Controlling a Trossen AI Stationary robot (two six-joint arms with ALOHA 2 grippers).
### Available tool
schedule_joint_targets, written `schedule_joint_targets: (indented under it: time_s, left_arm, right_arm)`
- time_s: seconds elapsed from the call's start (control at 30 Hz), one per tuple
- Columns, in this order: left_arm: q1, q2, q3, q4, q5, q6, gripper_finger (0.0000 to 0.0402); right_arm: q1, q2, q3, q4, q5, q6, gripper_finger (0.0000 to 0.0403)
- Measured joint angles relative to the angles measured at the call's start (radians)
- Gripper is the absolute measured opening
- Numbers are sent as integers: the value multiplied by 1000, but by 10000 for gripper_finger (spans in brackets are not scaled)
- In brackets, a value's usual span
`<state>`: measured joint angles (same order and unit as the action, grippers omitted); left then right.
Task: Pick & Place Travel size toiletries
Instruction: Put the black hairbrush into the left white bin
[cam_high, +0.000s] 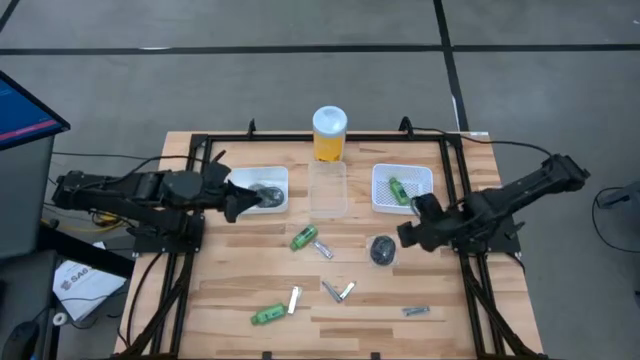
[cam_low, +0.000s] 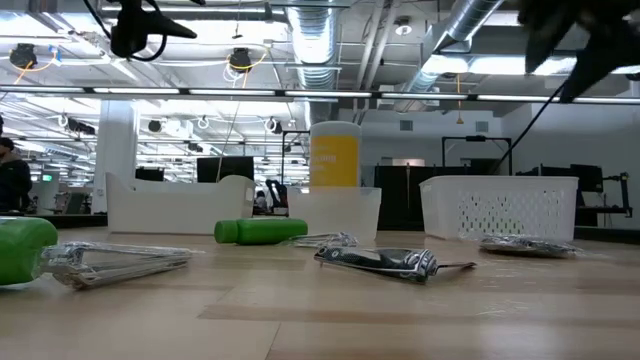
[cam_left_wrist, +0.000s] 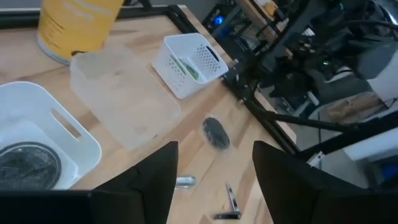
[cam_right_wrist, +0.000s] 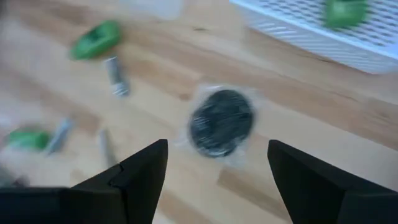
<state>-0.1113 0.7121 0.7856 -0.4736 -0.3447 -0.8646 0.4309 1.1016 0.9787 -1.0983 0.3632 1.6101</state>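
Where the high view looks down on the wooden table (cam_high: 240, 290), the left gripper (cam_high: 236, 203) sits at the near edge of the left white tray (cam_high: 281, 176), which holds a dark round pot (cam_high: 265, 193). The right gripper (cam_high: 410, 236) hangs just beside the perforated white basket (cam_high: 381, 198), which holds a green bottle (cam_high: 398, 189). Between the trays stand a clear tray (cam_high: 328, 188) and a yellow cylinder (cam_high: 329, 133). Loose on the boards lie a wrapped dark pot (cam_high: 382, 249), a green bottle (cam_high: 304, 238), another green bottle (cam_high: 266, 315) and silvery nail clippers (cam_high: 337, 291); the front left of the table offers open room.

At table height, a green bottle (cam_low: 260, 231) lies on its side before the clear tray (cam_low: 340, 213), and metal nail clippers (cam_low: 120, 260) lie near the front. Both arms are well above the surface.

In the left wrist view, the fingers (cam_left_wrist: 158, 177) stand wide apart with nothing between them; the loose dark pot (cam_left_wrist: 216, 132) lies beyond, clear of the basket (cam_left_wrist: 193, 62).

In the right wrist view, the fingers (cam_right_wrist: 146, 168) are spread wide and empty over the dark pot (cam_right_wrist: 221, 122), whose crinkled clear wrapper shows here.
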Motion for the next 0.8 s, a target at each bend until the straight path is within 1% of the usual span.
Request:
schedule_joint_targets:
  time_s: [0.07, 0.13, 0.3, 0.43, 0.5, 0.6, 0.67, 0.7, 0.8]
  left_arm:
    - [-6, 6, 0, -1, -3, 5, 205]
    - [-9, 11, 0, 2, -4, 13, 205]
    - [-9, 10, 0, 3, -4, 18, 205]
    - [-9, 8, 0, 3, -3, 19, 205]
    - [-8, 8, 0, 3, 0, 19, 205]
    - [-8, 8, 0, 4, 15, 19, 205]
    - [-8, 8, 0, 4, 29, 20, 205]
    - [-8, 8, 0, 3, 31, 21, 205]
    - [-8, 8, 0, 4, 31, 21, 205]
  right_arm:
    - [-36, 40, 0, -25, -12, 27, 270]
    - [-77, 78, 0, -22, -27, 19, 270]
    - [-191, 172, 0, 42, -72, -84, 270]
    - [-265, 246, 0, 120, -143, -198, 270]
    - [-291, 279, -5, 134, -181, -227, 270]
    - [-317, 312, -60, 221, -254, -233, 270]
    - [-324, 315, -115, 316, -286, -219, 270]
    - [-325, 314, -148, 360, -293, -200, 270]
    - [-335, 314, -230, 403, -300, -128, 270]
